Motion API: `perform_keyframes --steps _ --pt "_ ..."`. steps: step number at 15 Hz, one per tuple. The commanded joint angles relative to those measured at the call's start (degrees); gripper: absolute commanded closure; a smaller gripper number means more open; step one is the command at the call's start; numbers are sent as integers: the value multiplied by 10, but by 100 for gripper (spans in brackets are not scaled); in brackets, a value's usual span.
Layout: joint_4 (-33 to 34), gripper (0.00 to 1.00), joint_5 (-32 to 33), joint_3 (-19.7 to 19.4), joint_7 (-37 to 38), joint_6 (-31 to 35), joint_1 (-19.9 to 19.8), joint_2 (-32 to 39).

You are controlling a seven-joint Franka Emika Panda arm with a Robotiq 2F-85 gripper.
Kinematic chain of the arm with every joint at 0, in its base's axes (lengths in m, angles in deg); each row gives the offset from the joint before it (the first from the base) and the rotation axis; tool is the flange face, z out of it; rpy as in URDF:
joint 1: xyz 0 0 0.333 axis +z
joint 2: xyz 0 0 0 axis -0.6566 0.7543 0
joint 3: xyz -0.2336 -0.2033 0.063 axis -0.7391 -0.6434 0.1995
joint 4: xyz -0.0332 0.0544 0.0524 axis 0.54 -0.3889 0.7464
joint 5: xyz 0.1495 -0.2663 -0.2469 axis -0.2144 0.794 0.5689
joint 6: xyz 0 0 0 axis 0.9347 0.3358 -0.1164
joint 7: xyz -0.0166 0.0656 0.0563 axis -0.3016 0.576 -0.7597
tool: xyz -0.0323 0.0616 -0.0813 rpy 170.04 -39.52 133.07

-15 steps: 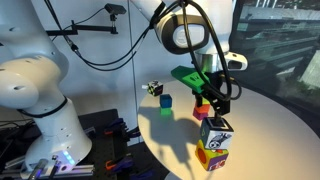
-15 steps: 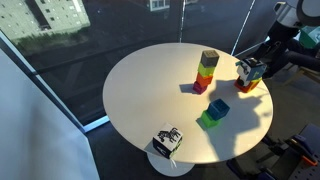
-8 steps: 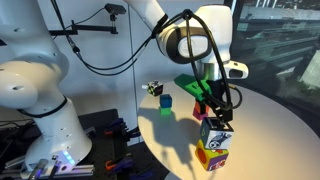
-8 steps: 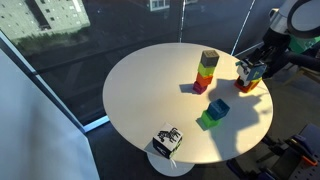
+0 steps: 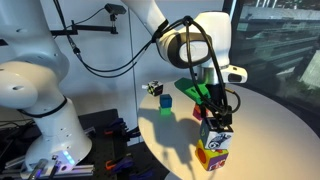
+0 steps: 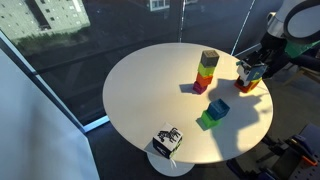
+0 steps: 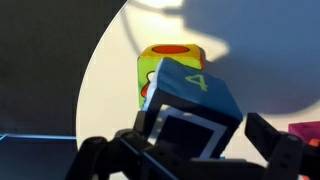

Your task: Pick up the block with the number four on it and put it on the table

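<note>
Right now my gripper (image 7: pixel 205 130) straddles the block with the number four (image 7: pixel 195 92), jaws spread to either side, a thin gap showing on one side. That block rests atop the orange-yellow cube (image 7: pixel 168 62) on the table (image 7: pixel 112 100). Farther off, a coloured stack (image 6: pixel 206 72) stands upright.

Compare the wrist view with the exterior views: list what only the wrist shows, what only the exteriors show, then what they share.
Wrist only: the 4 printed on a side face of the block, and a gap between it and one of the fingers.
Exteriors only: the arm, the whole of the tall colour stack, a green block and a black-and-white cube near the table's edge.
Shared: the gripper straddling the block, the orange cube beneath it, and the white table.
</note>
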Motion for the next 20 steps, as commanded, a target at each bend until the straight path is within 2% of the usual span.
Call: perform_keyframes --steps 1,2,5,10,12,20 --pt "10 7 17 6 20 5 -10 12" --pt "10 26 16 6 21 6 -10 13" --pt "14 50 16 6 21 2 -11 13" --pt "31 84 7 8 23 -21 -9 0" --pt "41 95 3 11 25 -32 -7 -2" --pt "92 94 10 38 84 -30 11 30"
